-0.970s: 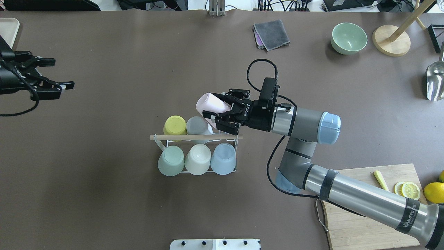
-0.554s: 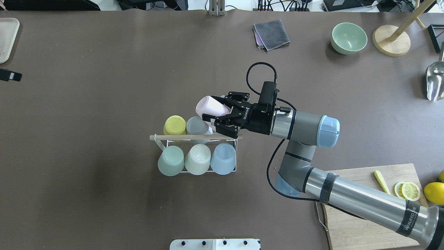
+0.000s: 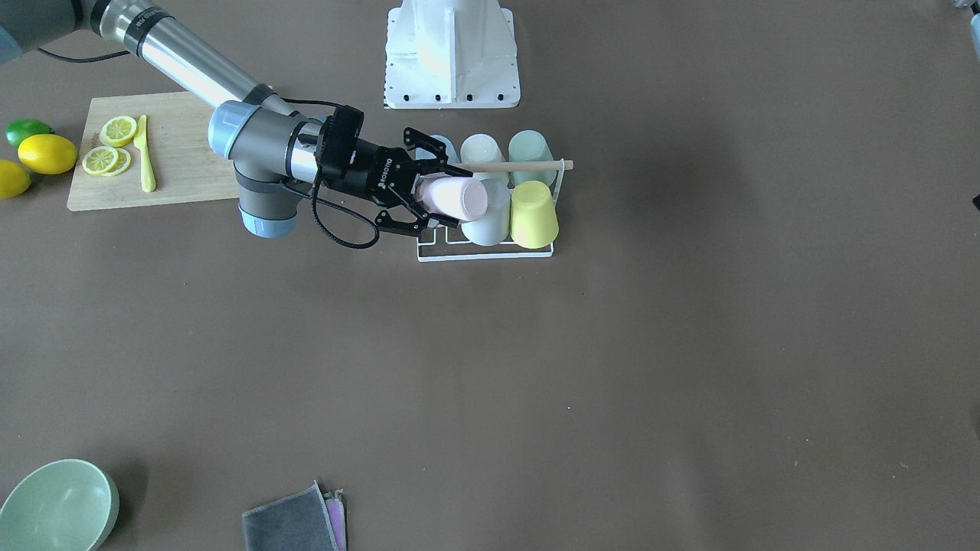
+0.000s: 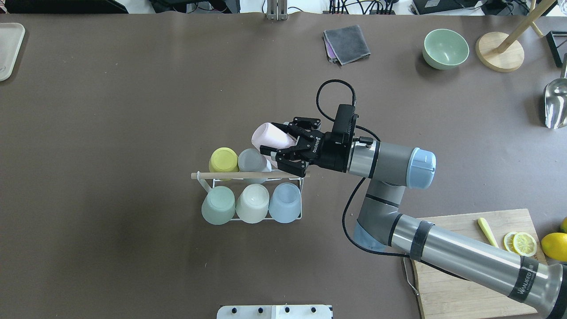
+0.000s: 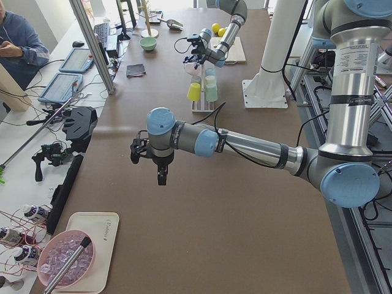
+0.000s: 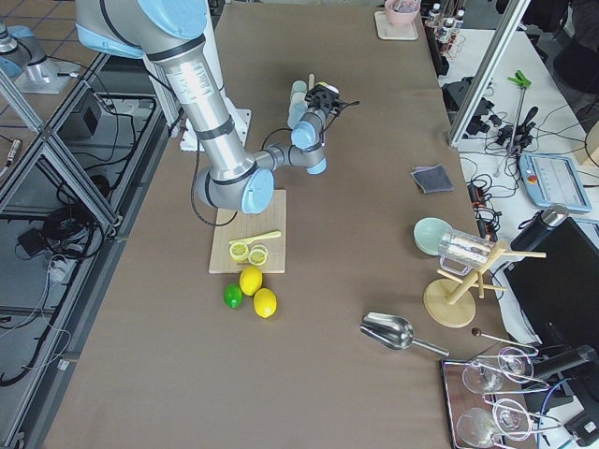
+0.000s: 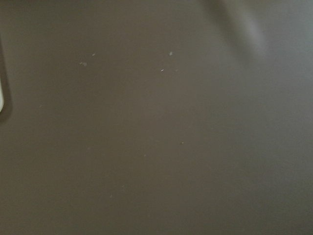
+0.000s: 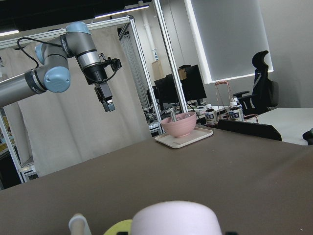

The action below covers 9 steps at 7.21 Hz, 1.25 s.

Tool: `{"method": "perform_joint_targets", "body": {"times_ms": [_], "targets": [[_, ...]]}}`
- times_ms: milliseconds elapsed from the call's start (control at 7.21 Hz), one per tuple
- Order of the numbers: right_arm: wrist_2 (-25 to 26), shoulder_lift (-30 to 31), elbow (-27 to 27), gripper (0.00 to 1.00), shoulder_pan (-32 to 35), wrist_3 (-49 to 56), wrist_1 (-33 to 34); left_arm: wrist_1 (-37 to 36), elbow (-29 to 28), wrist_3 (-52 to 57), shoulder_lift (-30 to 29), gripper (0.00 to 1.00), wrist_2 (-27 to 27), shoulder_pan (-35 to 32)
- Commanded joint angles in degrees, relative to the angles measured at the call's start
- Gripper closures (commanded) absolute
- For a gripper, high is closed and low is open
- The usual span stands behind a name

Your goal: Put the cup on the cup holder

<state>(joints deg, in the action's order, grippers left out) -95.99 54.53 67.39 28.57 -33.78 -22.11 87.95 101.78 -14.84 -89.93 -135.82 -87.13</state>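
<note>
The cup holder (image 4: 301, 196) is a white wire rack with a wooden rod (image 4: 248, 176) across its top, at mid-table. It holds yellow (image 4: 223, 159), grey (image 4: 251, 160), green (image 4: 218, 204), white (image 4: 252, 203) and blue (image 4: 285, 202) cups, all upside down. My right gripper (image 4: 281, 149) is shut on a pink cup (image 4: 270, 135), held tilted just above the rack's far right corner, next to the grey cup. The front view shows the pink cup (image 3: 457, 199) leaning over the rack (image 3: 482, 257). My left gripper (image 5: 161, 176) hangs over bare table far to the left, and I cannot tell whether it is open or shut.
A cutting board (image 4: 460, 270) with lemon slices and a yellow knife lies near the right arm. A green bowl (image 4: 445, 48), a grey cloth (image 4: 347, 43), a wooden stand (image 4: 499, 51) and a metal scoop (image 4: 555, 104) sit at the far side. A tray (image 4: 9, 48) is far left.
My left gripper has pulled away to the left and out of the overhead view. My right gripper and the pink cup have shifted only slightly above the rack's corner.
</note>
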Motion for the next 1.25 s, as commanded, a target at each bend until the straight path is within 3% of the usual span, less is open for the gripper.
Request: {"method": "perform_joint_targets", "body": {"times_ms": [0, 416, 554, 1109], "targets": [[-0.1, 0.5, 0.1, 1.0, 0.1, -0.1, -1.3, -6.0, -3.8, 10.4, 1.3, 0.03, 1.6, -4.3], [0.2, 1.0, 0.1, 1.0, 0.1, -0.2, -1.4, -5.7, -5.5, 10.6, 1.3, 0.03, 1.5, -4.5], [1.2, 1.4, 0.1, 0.01, 0.0, -0.1, -1.4, -5.7, -5.6, 10.7, 1.3, 0.03, 1.5, -4.5], [1.2, 3.0, 2.5, 0.0, 0.6, -0.3, -2.8, -5.9, -3.7, 10.5, 1.7, 0.03, 1.7, -5.1]]}}
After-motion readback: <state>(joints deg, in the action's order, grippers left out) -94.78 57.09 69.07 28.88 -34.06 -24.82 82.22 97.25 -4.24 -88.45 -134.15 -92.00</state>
